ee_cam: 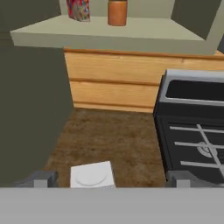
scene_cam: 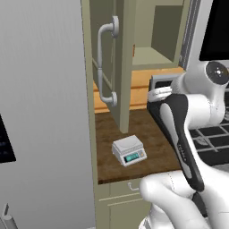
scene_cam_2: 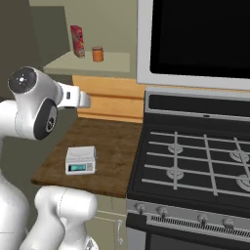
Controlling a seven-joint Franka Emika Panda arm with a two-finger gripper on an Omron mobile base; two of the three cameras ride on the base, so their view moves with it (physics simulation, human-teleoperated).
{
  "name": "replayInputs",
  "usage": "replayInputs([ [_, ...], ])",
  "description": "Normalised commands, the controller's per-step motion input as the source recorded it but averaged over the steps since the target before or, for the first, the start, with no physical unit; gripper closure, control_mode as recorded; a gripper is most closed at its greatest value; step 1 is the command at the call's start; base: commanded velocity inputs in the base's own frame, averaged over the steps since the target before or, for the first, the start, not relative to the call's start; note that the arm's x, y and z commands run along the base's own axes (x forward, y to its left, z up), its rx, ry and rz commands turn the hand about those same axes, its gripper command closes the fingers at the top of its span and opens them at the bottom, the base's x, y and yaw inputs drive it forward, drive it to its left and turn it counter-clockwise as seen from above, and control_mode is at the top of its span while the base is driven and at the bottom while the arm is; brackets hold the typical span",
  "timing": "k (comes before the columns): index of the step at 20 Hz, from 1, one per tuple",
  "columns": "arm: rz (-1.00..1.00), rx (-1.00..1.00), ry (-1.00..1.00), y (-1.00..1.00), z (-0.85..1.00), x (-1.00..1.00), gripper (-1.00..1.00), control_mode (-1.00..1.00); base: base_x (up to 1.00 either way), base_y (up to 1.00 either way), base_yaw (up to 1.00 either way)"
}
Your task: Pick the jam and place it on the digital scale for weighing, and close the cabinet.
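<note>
Wood-grained and dark brown, the table (scene_cam_2: 107,146) ran between a tall grey panel on the left and a black gas stove (scene_cam_2: 195,161) with ridged grates on the right. On it sat the digital scale (scene_cam: 129,150) — a small white box with a flat square plate and a teal display — and its plate was bare. The jam (scene_cam_2: 97,53), a little orange-brown cylinder, stood on the shelf (scene_cam_2: 90,63) of the cabinet (scene_cam: 117,67), far back, just beside a red carton (scene_cam_2: 77,41). The cabinet's panelled olive door hung open, its long pale bar handle (scene_cam: 106,65) facing out. So, by my reading, neither part of the task was done: the jar waited to be picked and the door to be shut. In the hand view the gripper (ee_cam: 109,179) hung above the scale, its jaws wide apart and holding nothing.
</note>
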Motion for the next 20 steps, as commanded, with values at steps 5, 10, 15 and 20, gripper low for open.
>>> replayInputs([
  [5,0.0,0.0,-0.06,0.0,1.0,-0.13,-1.0,-1.0,0.0,0.0,0.0],
  [10,0.0,0.0,0.0,-0.01,0.61,0.0,-1.0,-1.0,0.0,0.0,0.0],
  [15,0.0,0.0,-0.14,0.0,0.0,0.38,-1.0,-1.0,0.0,0.0,0.0],
  [20,0.0,0.0,-0.09,0.0,0.0,0.5,-1.0,-1.0,0.0,0.0,0.0],
])
